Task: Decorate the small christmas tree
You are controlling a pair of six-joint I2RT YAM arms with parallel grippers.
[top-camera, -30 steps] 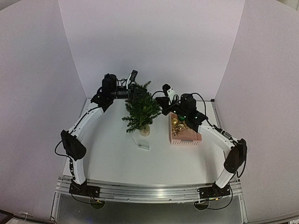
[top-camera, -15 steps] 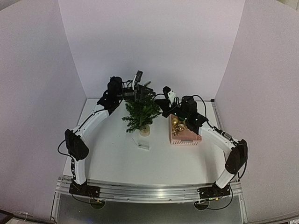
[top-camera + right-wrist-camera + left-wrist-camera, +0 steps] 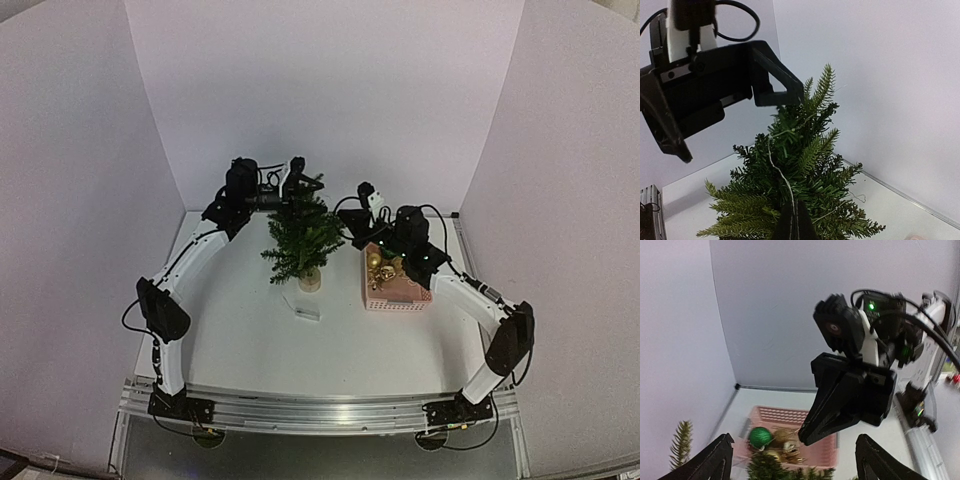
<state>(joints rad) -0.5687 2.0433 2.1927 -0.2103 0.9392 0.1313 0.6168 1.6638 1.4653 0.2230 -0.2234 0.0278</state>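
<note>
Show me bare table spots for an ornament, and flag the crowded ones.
Free: the table strip between the near edge and the small clear item; the patch between the left arm and the small christmas tree. Crowded: the treetop, flanked by left tool and right tool; the pink basket.

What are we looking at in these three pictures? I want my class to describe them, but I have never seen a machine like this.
These are two robot arms bolted to a table, each ending in a two-finger gripper. One picture looks down from above. The other two come from small cameras on the wrists. On the table stand a small christmas tree and a pink basket holding a green ball and gold ornaments. The left gripper is open and empty, near the treetop. The right gripper is shut, and a thin thread seems pinched in it, running up into the branches.
</note>
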